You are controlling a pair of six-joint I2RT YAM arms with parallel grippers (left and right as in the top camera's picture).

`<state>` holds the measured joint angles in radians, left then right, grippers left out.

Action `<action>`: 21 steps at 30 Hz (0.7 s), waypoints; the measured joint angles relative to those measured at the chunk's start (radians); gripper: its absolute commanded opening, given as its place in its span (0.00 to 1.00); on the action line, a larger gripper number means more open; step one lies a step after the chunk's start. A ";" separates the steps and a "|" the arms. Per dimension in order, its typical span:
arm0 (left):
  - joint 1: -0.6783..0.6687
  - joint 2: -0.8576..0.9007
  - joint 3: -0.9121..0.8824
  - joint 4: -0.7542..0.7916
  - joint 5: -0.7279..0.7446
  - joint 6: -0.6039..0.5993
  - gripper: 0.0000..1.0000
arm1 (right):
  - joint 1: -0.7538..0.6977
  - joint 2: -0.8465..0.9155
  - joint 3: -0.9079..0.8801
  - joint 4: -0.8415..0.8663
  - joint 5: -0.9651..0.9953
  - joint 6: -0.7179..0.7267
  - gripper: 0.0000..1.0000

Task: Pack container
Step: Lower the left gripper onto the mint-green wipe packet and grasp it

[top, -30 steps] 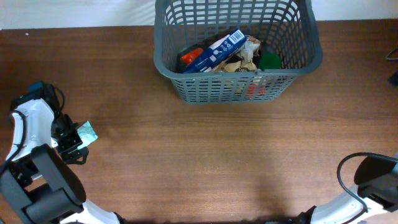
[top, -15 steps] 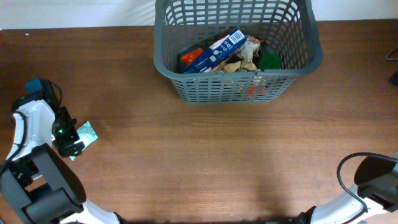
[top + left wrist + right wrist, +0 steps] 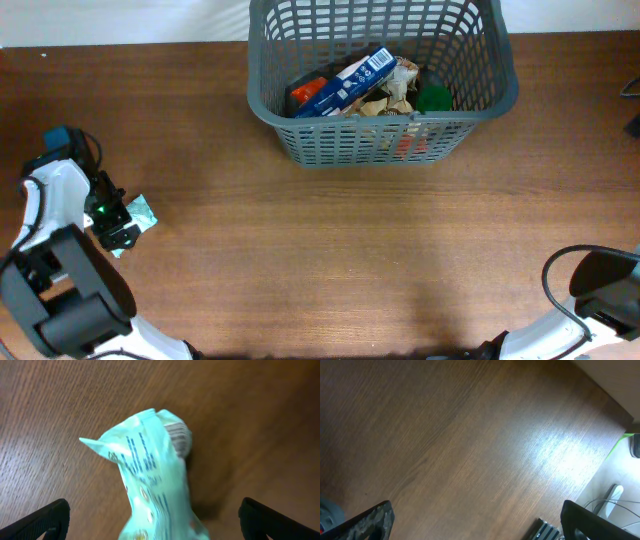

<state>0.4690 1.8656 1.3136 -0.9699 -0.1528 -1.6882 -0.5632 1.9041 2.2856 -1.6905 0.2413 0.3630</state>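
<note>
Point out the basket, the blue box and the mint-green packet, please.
basket (image 3: 340,143): overhead view, on the front lattice wall.
blue box (image 3: 345,82): overhead view, middle of its top face.
packet (image 3: 150,475): left wrist view, middle of the wrapper.

likely a robotics lab: wooden table (image 3: 330,250), cables (image 3: 606,505) off its edge

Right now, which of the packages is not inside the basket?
The pale green packet by the left end effector, far out from the basket. The blue box and the other wrapped things all lie inside it.
</note>
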 measured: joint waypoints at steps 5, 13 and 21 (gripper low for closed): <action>0.000 0.079 -0.001 0.014 0.007 0.000 1.00 | 0.000 0.000 0.000 0.000 0.000 0.000 0.99; 0.000 0.117 -0.001 0.025 0.007 0.000 1.00 | 0.000 0.000 0.000 0.000 0.000 0.000 0.99; 0.000 0.121 -0.001 0.036 0.006 0.000 0.99 | 0.000 0.000 0.000 0.000 0.000 0.000 0.99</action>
<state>0.4690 1.9865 1.3125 -0.9340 -0.1467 -1.6886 -0.5632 1.9041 2.2856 -1.6905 0.2413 0.3634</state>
